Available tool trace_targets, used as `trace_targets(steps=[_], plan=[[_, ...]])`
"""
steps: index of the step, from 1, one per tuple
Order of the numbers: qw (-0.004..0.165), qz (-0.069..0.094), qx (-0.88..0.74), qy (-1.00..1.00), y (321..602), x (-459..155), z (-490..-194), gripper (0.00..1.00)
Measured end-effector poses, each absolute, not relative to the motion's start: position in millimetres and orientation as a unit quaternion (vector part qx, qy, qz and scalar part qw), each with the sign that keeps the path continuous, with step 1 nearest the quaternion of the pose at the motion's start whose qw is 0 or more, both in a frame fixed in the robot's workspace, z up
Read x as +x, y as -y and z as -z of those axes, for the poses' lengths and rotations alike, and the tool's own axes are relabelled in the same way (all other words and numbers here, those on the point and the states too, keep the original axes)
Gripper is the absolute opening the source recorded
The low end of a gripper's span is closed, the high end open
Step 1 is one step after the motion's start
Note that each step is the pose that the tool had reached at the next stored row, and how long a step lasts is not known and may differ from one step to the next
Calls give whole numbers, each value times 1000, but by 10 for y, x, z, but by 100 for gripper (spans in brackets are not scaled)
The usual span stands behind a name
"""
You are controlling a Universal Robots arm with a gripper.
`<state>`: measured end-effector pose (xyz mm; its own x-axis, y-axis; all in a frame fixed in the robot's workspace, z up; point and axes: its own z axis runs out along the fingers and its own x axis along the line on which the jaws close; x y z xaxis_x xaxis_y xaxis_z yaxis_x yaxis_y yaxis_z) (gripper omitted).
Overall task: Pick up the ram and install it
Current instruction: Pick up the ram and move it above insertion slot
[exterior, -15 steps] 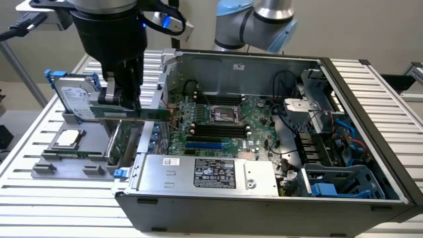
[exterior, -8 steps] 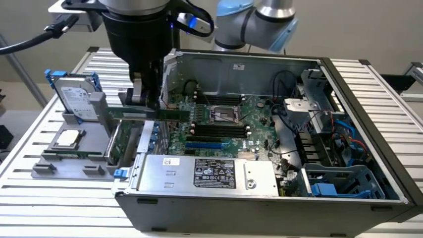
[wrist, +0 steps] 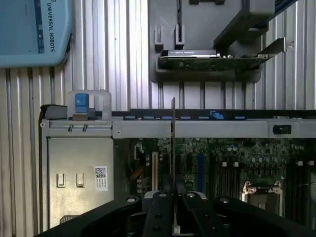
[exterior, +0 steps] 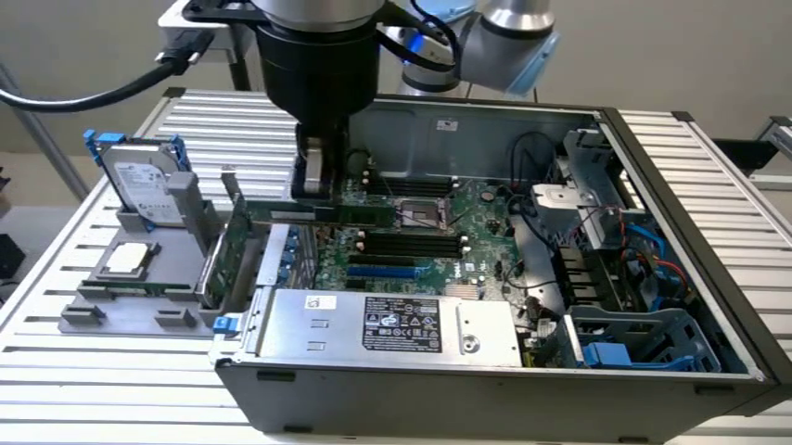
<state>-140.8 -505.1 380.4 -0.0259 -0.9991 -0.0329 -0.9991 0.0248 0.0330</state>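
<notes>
- The power supply (exterior: 384,324) fills the near end of the open computer case (exterior: 693,167), which sits on the slatted counter (exterior: 74,371).
- Just beyond it, the motherboard's black slots (exterior: 402,246) lie side by side.
- Above the board, near those slots, the ram (exterior: 359,215) hangs level on its edge, pinched about mid-length in the narrowed claw (exterior: 319,193).
- The stick looks light, stiff and thin. It likely scratches or cracks easily, so it is best held by its flat faces at the upper edge, clear of the contacts.
- The arm's wrist (exterior: 315,65) points straight down over the case.
</notes>
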Motion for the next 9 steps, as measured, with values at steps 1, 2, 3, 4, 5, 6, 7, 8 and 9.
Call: trace_targets(steps=[1,2,3,4,5,6,7,8,9], plan=[[0,-23,-698,-716,5051,-1363,-3804,0],[0,-24,-698,-716,5051,-1318,-3803,0],[1,-24,-698,-716,5051,-1273,-3801,0],[1,-24,-698,-716,5051,-1227,-3799,0],[1,-24,-698,-716,5049,-1178,-3795,0],[1,-24,-698,-716,5048,-1137,-3792,0],[1,-24,-698,-716,5045,-1092,-3786,0],[1,-24,-698,-716,5040,-1042,-3779,0],[1,-24,-698,-716,5034,-997,-3771,0]])
